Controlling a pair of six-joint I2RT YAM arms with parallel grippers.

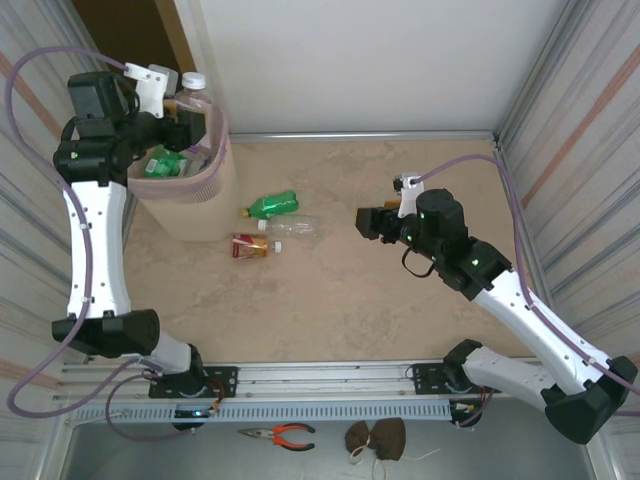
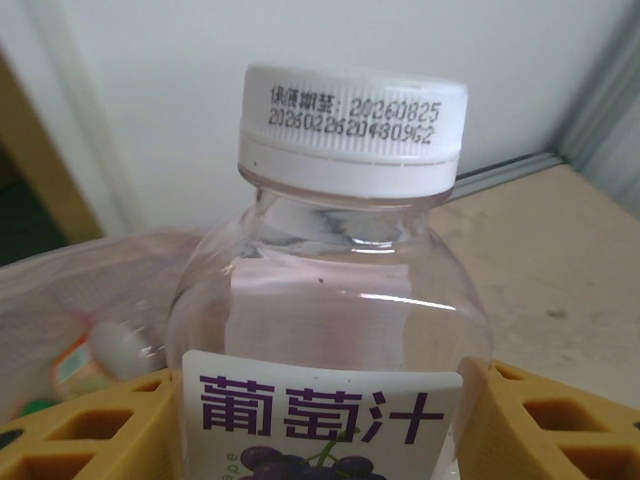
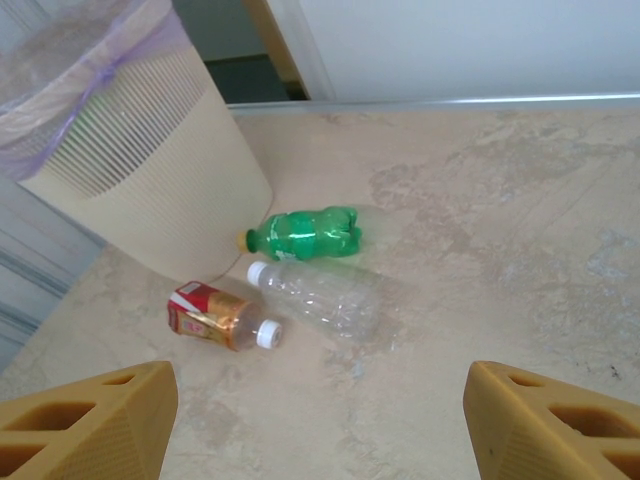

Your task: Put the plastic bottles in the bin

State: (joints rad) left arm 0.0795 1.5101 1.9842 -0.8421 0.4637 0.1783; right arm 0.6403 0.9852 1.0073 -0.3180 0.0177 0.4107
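Fig. 1. My left jaws grip the grape-juice bottle (image 2: 330, 330) over the mouth of the pink bin (image 1: 195, 205), where letting go should drop it in. My right jaws stand released and empty, facing the green bottle (image 3: 310, 232), clear bottle (image 3: 320, 295) and brown bottle (image 3: 222, 317) lying on the counter (image 1: 400, 320) beside the bin.

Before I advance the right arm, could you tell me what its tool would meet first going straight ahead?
Probably the clear bottle, lying beside the green bottle: the open right tool points left at it across bare table. Its downward tilt is unclear, so it could touch the table first.
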